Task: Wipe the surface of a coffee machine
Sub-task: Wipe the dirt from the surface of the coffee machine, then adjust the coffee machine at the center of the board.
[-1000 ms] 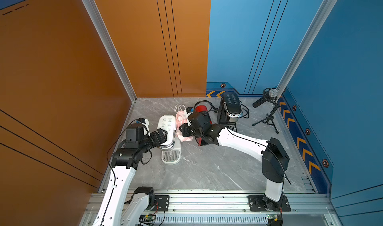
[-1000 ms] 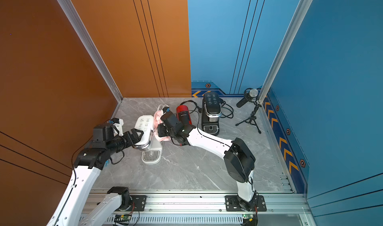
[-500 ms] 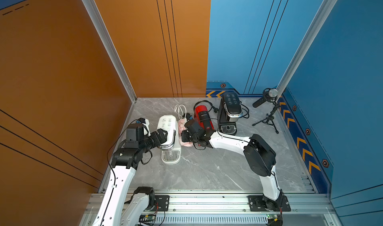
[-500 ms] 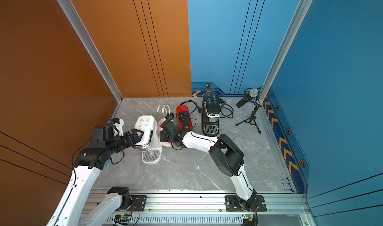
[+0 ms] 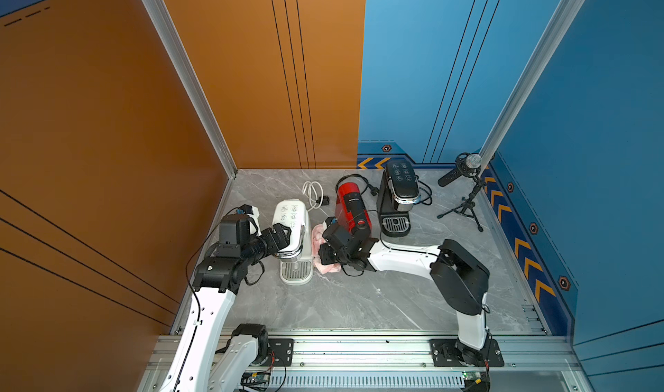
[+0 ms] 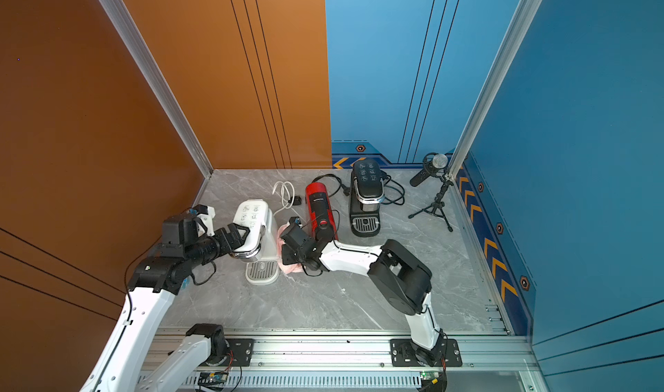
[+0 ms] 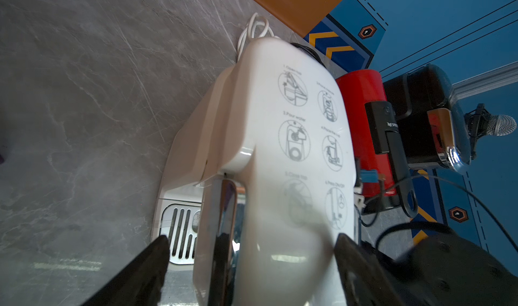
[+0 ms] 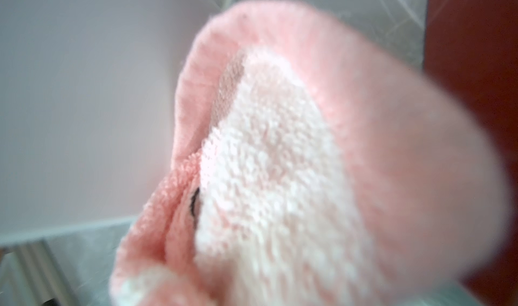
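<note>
Left claw [image 5: 285, 235]: spread wide, straddling white machine [image 5: 293, 214].
Right claw [image 5: 326, 254]: pinched on cloth [image 8: 266, 178], just beside that machine.

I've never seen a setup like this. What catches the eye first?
Three coffee makers stand in a row on the grey table: a white machine, a red machine and a black machine. The right gripper holds a pink cloth between the white and red ones, while the left gripper straddles the white one's head, jaws wide. A microphone on a tripod stands in the far corner.
</note>
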Controlling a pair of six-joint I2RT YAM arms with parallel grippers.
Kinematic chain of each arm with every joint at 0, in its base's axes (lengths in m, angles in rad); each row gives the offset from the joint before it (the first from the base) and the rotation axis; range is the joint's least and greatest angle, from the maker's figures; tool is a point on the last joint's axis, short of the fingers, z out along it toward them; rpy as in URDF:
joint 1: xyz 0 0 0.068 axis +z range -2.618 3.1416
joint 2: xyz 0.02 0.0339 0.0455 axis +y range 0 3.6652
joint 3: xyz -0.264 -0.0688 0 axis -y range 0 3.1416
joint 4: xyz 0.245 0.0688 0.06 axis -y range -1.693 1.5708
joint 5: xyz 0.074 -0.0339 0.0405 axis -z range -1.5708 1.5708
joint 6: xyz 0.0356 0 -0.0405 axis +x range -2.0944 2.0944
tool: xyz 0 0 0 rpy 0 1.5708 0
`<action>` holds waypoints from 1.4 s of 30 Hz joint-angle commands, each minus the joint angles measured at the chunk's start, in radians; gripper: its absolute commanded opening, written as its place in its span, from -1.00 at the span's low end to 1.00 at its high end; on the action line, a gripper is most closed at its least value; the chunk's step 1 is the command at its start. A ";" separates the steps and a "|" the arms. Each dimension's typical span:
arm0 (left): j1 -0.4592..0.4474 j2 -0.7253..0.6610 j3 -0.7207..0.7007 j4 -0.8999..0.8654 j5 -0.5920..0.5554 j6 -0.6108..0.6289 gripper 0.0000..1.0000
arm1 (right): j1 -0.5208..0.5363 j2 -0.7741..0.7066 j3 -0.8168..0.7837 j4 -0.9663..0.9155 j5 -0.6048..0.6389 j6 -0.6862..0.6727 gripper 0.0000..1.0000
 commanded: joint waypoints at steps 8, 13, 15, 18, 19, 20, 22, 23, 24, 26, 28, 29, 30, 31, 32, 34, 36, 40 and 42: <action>-0.013 0.001 0.010 -0.056 0.006 -0.020 0.86 | 0.098 -0.208 0.014 0.041 -0.049 0.027 -1.00; -0.019 -0.009 0.017 -0.053 0.019 -0.043 0.86 | 0.139 -0.162 0.021 0.063 -0.033 0.060 -1.00; -0.022 -0.015 0.009 -0.055 0.025 -0.041 0.85 | 0.160 -0.158 -0.012 0.093 -0.014 0.086 -1.00; -0.023 -0.030 -0.002 -0.055 0.026 -0.041 0.85 | 0.175 -0.154 -0.062 0.107 0.001 0.101 -1.00; -0.023 -0.036 -0.007 -0.055 0.026 -0.042 0.84 | 0.176 -0.147 -0.075 0.107 0.002 0.105 -1.00; -0.023 -0.040 -0.012 -0.055 0.026 -0.042 0.84 | 0.175 -0.136 -0.082 0.110 -0.002 0.105 -1.00; -0.025 -0.046 -0.021 -0.055 0.027 -0.047 0.84 | 0.164 -0.101 -0.092 0.111 -0.016 0.106 -1.00; -0.025 -0.049 -0.026 -0.055 0.027 -0.048 0.84 | 0.157 -0.085 -0.094 0.110 -0.022 0.106 -1.00; -0.025 -0.052 -0.032 -0.055 0.027 -0.053 0.84 | 0.146 -0.069 -0.093 0.096 -0.031 0.105 -1.00; -0.025 -0.059 -0.040 -0.054 0.033 -0.058 0.84 | 0.127 -0.060 -0.101 0.072 -0.037 0.100 -1.00; -0.025 -0.069 -0.042 -0.054 0.055 -0.072 0.85 | 0.117 -0.071 -0.117 0.056 -0.031 0.093 -1.00; -0.025 -0.070 -0.039 -0.055 0.068 -0.078 0.85 | 0.117 -0.074 -0.122 0.050 -0.031 0.092 -1.00; -0.025 -0.070 -0.034 -0.055 0.085 -0.086 0.84 | 0.119 -0.081 -0.128 0.042 -0.028 0.091 -1.00; -0.025 -0.070 -0.030 -0.055 0.101 -0.092 0.84 | 0.119 -0.091 -0.136 0.038 -0.025 0.091 -1.00; -0.025 -0.069 -0.027 -0.055 0.114 -0.100 0.85 | 0.117 -0.100 -0.147 0.035 -0.021 0.092 -1.00; -0.025 -0.070 -0.028 -0.055 0.143 -0.114 0.85 | 0.113 -0.126 -0.165 0.024 -0.003 0.090 -1.00; -0.025 -0.075 -0.037 -0.056 0.153 -0.122 0.85 | 0.106 -0.151 -0.169 0.002 0.007 0.078 -1.00; -0.031 -0.082 -0.050 -0.054 0.166 -0.166 0.86 | 0.103 -0.210 -0.156 -0.056 0.030 0.040 -1.00; -0.042 -0.081 -0.066 -0.039 0.166 -0.189 0.86 | 0.101 -0.241 -0.145 -0.095 0.051 0.016 -1.00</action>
